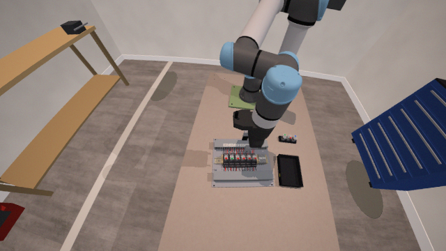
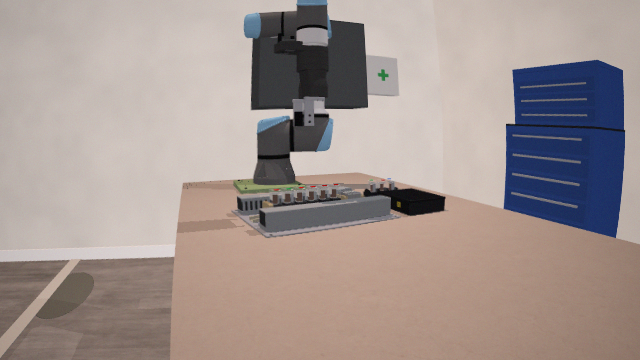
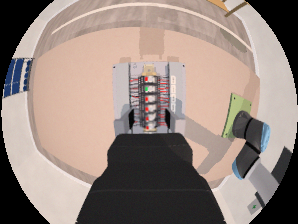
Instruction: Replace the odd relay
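Note:
Several relays stand in a row on the grey panel [image 1: 240, 183] [image 2: 272, 234] [image 3: 120, 75]. The green-button relay [image 1: 232, 159] [image 2: 288, 196] [image 3: 148, 89] is second from the left in the top view; the others' buttons are red. Three spares stand in a small black holder right of the panel: green-button [image 1: 285, 135] [image 2: 371, 183], red-button [image 1: 290, 138] [image 2: 382, 183] and blue-button [image 1: 295, 137] [image 2: 391, 184]. The black tray [image 1: 290, 171] [image 2: 425, 203] looks empty. My gripper [image 2: 304, 119] [image 3: 149, 115] is open and empty, high above the panel; the top view mostly hides its fingers.
Grey wiring ducts [image 1: 240, 175] [image 2: 325, 212] run along both sides of the relay row, with red and dark wires between. The tray is beside the panel's right edge, in front of the spare holder [image 1: 280, 140]. The arm's green base plate [image 1: 237, 102] [image 3: 230, 115] is behind the panel.

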